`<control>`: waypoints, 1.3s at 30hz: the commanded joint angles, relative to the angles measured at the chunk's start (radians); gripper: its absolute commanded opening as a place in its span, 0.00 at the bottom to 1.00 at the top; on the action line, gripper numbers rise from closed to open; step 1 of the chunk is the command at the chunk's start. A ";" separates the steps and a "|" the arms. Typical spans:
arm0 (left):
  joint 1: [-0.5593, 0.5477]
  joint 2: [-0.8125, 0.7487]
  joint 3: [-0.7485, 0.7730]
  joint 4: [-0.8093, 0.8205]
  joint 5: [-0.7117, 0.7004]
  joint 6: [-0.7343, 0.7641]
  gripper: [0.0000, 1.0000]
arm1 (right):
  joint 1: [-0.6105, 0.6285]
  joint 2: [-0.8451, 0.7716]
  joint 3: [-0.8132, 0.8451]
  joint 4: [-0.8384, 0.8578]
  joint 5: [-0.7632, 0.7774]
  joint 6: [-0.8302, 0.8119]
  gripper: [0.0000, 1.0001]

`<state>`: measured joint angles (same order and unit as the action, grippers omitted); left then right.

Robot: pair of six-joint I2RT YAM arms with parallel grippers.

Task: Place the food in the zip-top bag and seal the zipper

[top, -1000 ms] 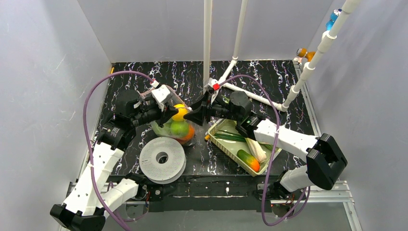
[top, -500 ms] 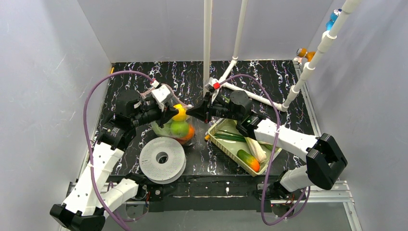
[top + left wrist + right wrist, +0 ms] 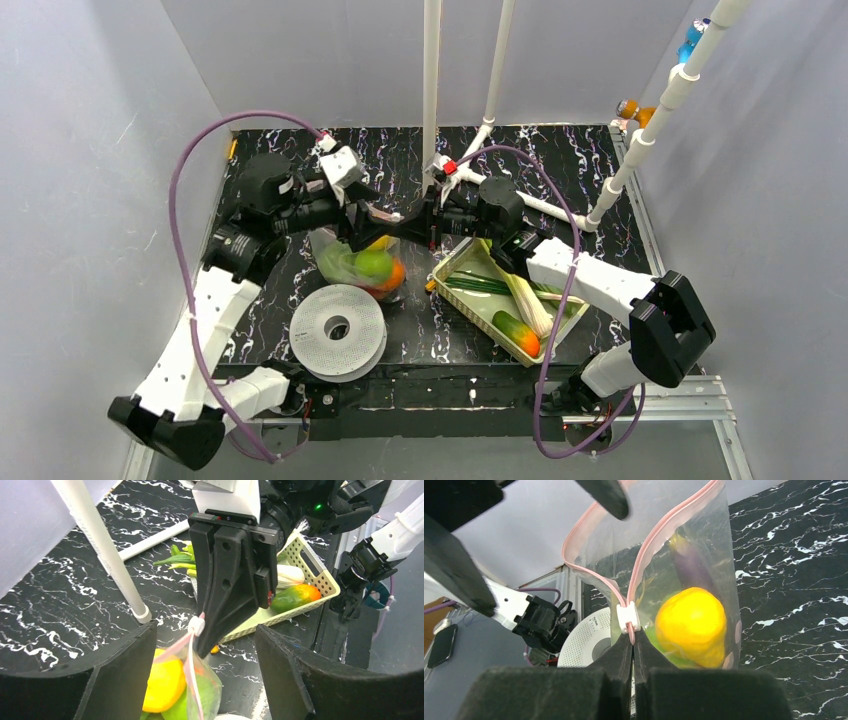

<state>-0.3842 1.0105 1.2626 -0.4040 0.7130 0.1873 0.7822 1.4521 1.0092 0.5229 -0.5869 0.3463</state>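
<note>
- Viewing from above: bag (image 3: pixel 358 262) upright on table (image 3: pixel 390 150) just beyond spool (image 3: pixel 337 330), green and orange food (image 3: pixel 375 268) inside; left gripper (image 3: pixel 368 212) spread beside its mouth, right gripper (image 3: pixel 400 228) clamped on its top; leeks (image 3: pixel 476 285) and papaya (image 3: pixel 517 333) in tray (image 3: pixel 447 265) to its right.
- From left wrist: own fingers (image 3: pixel 120 675) wide apart, bag top between them; right gripper's tips pinching bag edge at white slider (image 3: pixel 196 626); pear (image 3: pixel 162 685) in bag below.
- From right wrist: fingers (image 3: pixel 619 660) pressed together on zipper (image 3: pixel 649 547) just under slider; strips parted above, mouth gaping; pear and eggplant (image 3: pixel 691 565) inside.
</note>
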 commanded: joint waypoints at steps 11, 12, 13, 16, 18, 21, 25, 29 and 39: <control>-0.008 0.181 0.080 0.021 0.187 0.015 0.49 | 0.000 -0.045 0.053 -0.030 -0.053 -0.006 0.01; -0.007 0.174 0.068 0.026 0.186 0.013 0.47 | 0.000 -0.047 0.050 -0.027 -0.057 -0.008 0.01; -0.008 0.168 0.057 0.030 0.186 0.012 0.47 | 0.000 -0.050 0.048 -0.027 -0.058 -0.009 0.01; -0.007 0.162 0.037 0.029 0.182 0.009 0.46 | 0.000 -0.050 0.052 -0.035 -0.059 -0.008 0.01; -0.008 0.165 0.035 0.019 0.185 0.011 0.43 | 0.000 -0.048 0.052 -0.037 -0.058 -0.007 0.01; -0.008 0.173 0.035 -0.005 0.169 0.025 0.42 | 0.000 -0.048 0.053 -0.038 -0.060 -0.005 0.01; -0.007 0.174 0.038 -0.024 0.169 0.044 0.39 | 0.000 -0.047 0.059 -0.043 -0.061 -0.001 0.01; -0.008 0.174 0.040 -0.034 0.150 0.054 0.29 | 0.000 -0.043 0.067 -0.047 -0.060 -0.003 0.01; -0.007 0.179 0.039 -0.048 0.142 0.083 0.24 | -0.001 -0.030 0.080 -0.049 -0.063 -0.001 0.01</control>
<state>-0.3885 1.1949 1.3022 -0.4349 0.8471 0.2471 0.7818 1.4406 1.0323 0.4515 -0.6327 0.3416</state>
